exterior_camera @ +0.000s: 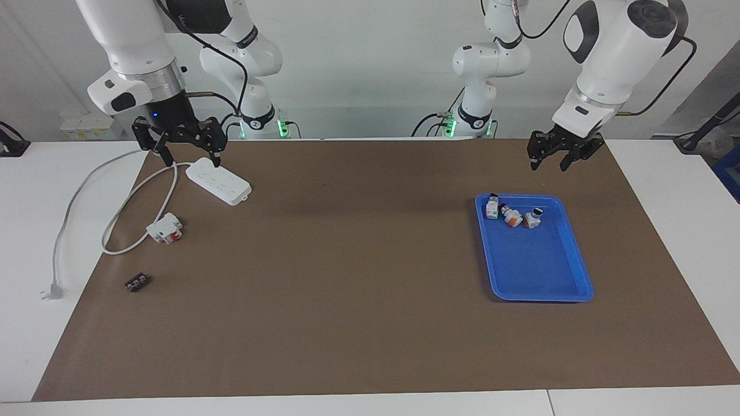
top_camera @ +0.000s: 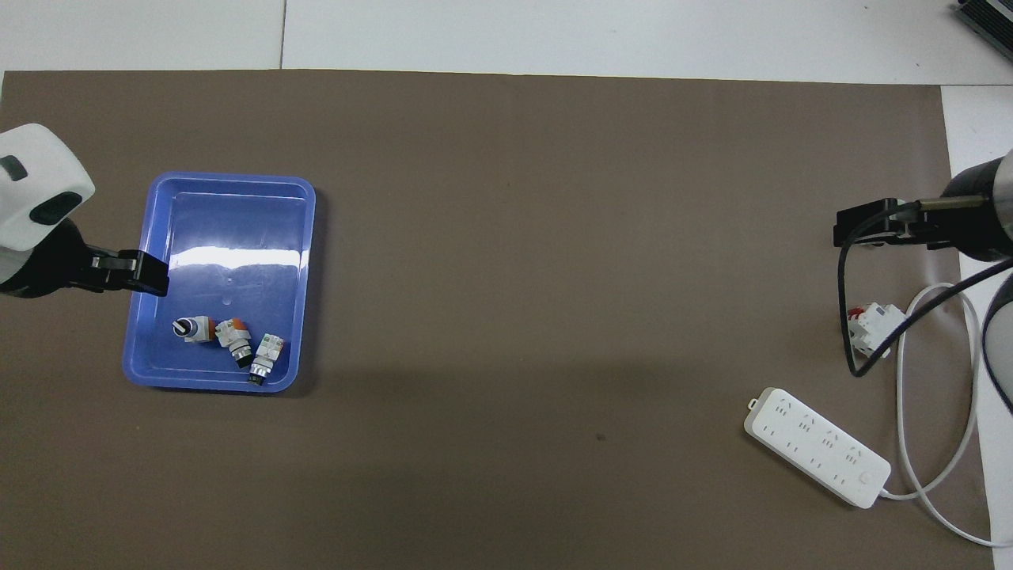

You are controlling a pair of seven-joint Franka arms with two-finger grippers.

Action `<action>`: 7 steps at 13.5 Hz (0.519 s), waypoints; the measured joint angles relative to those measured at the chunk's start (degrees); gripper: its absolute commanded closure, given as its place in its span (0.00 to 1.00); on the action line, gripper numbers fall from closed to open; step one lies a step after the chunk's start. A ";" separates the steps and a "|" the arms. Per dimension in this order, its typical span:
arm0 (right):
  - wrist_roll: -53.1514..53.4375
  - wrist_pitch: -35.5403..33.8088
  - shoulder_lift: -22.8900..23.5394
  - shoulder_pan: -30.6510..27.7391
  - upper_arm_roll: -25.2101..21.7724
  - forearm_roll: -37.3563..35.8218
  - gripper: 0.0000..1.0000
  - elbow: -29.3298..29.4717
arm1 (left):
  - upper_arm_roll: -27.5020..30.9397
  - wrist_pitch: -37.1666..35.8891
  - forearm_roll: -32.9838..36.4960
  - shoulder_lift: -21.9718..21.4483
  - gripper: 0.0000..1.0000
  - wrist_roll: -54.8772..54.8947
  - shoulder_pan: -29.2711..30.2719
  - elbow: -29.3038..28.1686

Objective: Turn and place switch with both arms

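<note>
Three alike switches lie side by side in the blue tray [exterior_camera: 540, 271], at its end nearest the robots: one with an orange body [exterior_camera: 511, 216] in the middle, one with a green label [exterior_camera: 492, 207], one with its black knob up [exterior_camera: 533, 218]. In the overhead view they show as the middle one [top_camera: 234, 332], the green-labelled one [top_camera: 265, 356] and the knob-up one [top_camera: 192, 328] in the tray [top_camera: 229, 190]. My left gripper [exterior_camera: 554, 159] is open and empty, raised over the tray's edge [top_camera: 150, 273]. My right gripper [exterior_camera: 188, 155] is open and empty, raised over the white cable by the power strip; it also shows in the overhead view [top_camera: 851, 226].
A white power strip [exterior_camera: 218, 182] with a long cable [exterior_camera: 75, 202] lies at the right arm's end. A white-and-red block [exterior_camera: 165, 227] and a tiny dark component [exterior_camera: 137, 282] lie farther from the robots. A brown mat [exterior_camera: 358, 277] covers the table.
</note>
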 measured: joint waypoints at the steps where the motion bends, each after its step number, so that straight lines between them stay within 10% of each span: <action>1: 0.00 -0.12 0.00 0.00 -0.17 0.00 0.00 -0.19 | 0.00 -2.41 0.05 0.06 0.30 0.00 0.01 2.11; 7: 0.06 -0.13 0.00 0.03 -1.92 2.13 0.00 -0.74 | -0.16 -3.84 0.16 0.61 0.21 0.02 0.01 6.21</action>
